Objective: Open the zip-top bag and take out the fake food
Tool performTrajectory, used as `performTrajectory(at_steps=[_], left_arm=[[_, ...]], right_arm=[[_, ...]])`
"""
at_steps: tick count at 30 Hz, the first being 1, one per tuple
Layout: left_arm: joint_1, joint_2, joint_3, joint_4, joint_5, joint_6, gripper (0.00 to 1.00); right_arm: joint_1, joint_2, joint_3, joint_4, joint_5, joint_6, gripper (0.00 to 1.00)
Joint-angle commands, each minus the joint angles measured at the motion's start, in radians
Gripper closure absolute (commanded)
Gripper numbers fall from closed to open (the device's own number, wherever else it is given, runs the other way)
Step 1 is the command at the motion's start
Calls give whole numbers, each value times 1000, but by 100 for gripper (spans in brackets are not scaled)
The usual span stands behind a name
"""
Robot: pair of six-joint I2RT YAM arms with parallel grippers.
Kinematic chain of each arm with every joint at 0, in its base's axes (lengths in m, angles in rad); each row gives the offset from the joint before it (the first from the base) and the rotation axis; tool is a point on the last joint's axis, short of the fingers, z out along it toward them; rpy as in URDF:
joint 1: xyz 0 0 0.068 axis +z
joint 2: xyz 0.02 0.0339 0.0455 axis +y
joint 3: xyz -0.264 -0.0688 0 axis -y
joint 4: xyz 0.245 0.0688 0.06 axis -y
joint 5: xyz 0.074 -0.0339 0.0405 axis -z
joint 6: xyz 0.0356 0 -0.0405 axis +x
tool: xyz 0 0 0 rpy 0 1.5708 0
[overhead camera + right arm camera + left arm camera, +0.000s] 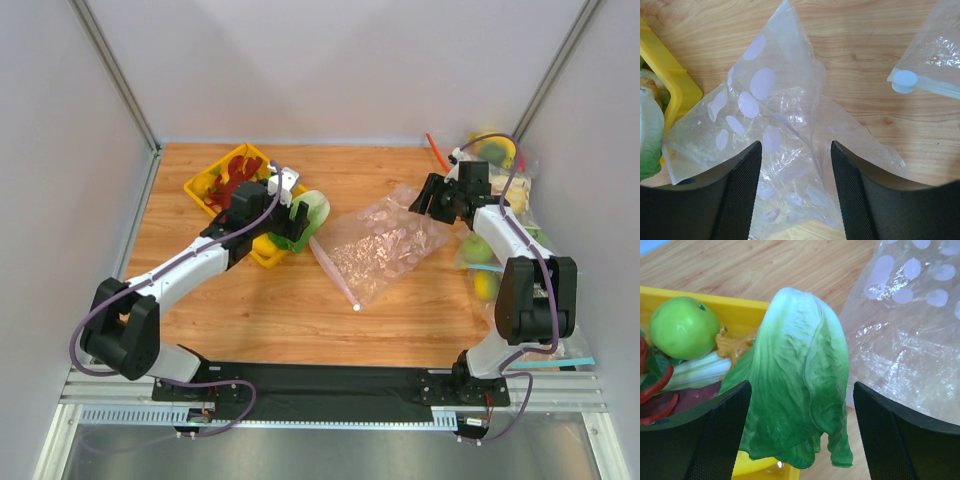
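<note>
The zip-top bag lies crumpled and flat-ish on the middle of the table, its pale zip strip along the edge facing the left arm. The right gripper is at the bag's far right corner, fingers parted with a raised peak of plastic between them; whether they touch it I cannot tell. Just left of the bag, the lettuce head sits between the wide-spread fingers of the left gripper, against the left one and clear of the right. Its lower end overlaps the rim of the yellow tray, which holds the green fruit and red lobster.
</note>
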State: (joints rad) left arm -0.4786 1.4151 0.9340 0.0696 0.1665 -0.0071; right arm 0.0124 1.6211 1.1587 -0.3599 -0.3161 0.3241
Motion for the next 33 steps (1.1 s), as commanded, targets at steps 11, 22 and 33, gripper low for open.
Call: performTrajectory(at_steps=[11,22,33], left_arm=[[-11,-8,20,-22,-44,35,11],[-9,-79,35,-45,-61,24,9],[-9,-169,137,-184,-224,-51,1]], right_arm=[[0,-44,48,-56,147,-37,43],[1,-105,52,-71,166,-57,37],[1,-231,85,-120,184,-69,17]])
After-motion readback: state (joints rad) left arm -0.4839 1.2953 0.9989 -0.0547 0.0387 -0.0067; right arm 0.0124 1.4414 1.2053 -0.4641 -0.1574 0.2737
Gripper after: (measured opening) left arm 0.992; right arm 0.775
